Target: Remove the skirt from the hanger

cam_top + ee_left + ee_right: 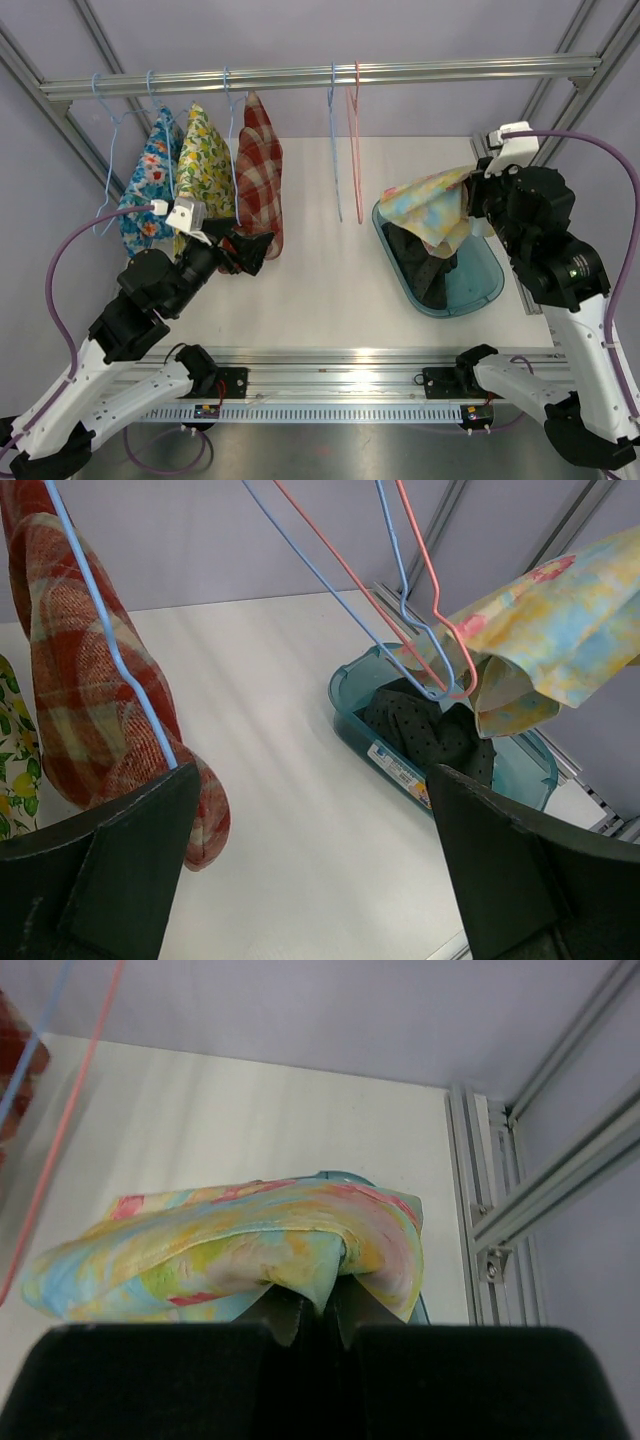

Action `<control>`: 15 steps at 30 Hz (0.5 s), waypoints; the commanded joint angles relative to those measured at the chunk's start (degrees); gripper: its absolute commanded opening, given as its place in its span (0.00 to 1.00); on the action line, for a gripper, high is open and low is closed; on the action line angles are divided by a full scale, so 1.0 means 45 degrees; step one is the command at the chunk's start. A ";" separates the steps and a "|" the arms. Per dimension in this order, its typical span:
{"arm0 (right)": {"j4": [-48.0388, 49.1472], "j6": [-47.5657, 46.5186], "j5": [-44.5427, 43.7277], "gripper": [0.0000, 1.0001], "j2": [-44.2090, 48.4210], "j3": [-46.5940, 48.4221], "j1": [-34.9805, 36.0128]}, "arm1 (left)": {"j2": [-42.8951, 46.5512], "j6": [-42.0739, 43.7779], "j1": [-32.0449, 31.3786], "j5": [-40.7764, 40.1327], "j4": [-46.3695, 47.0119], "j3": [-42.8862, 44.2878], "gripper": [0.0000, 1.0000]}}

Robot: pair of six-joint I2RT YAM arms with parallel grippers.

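A pastel yellow, blue and pink skirt (430, 205) hangs off my right gripper (478, 200), held above the teal bin (480, 285). In the right wrist view the jaws are shut on a fold of the skirt (230, 1250), the gripper (320, 1305) just beneath it. The skirt is clear of the empty blue hanger (334, 150) and pink hanger (354, 140) on the rail. My left gripper (250, 250) is open and empty, next to the red plaid skirt (260, 175). In the left wrist view the open gripper (310, 860) faces bare table, the plaid skirt (90, 700) to its left.
A yellow floral skirt (203, 160) and a blue floral skirt (150, 180) hang on blue hangers at the left of the rail (320, 75). Dark dotted clothing (425, 265) lies in the bin. Frame posts stand at the right edge.
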State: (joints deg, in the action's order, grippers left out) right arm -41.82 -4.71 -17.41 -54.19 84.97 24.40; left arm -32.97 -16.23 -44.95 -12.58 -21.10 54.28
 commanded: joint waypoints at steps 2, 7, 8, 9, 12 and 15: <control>-0.0722 0.0558 0.0932 0.00 -0.0534 0.0689 -0.1416 | 0.0178 0.0286 0.0028 0.0198 0.0275 0.0515 0.99; -0.1155 0.0345 0.3744 0.00 -0.1489 -0.0286 -0.3718 | 0.0159 0.0481 0.0028 0.0198 0.0178 0.0710 0.99; -0.1136 0.0228 0.4157 0.00 -0.1685 -0.0501 -0.3975 | 0.0082 0.0501 0.0028 0.0217 0.0158 0.0769 0.99; -0.1078 0.0110 0.4452 0.00 -0.1977 -0.0928 -0.4190 | 0.0062 0.0559 0.0028 0.0217 0.0081 0.0866 0.99; -0.0493 -0.0514 0.5780 0.00 -0.2427 -0.1907 -0.4505 | -0.0075 0.0677 0.0028 0.0217 0.0002 0.1100 0.99; 0.0425 -0.0808 0.6621 0.00 -0.2876 -0.2920 -0.4505 | -0.0192 0.0754 0.0028 0.0198 0.0060 0.1160 0.99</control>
State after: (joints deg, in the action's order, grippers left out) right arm -45.28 -5.78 4.47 -66.13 74.91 4.34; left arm -32.86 -14.44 -44.95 -12.58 -21.56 57.14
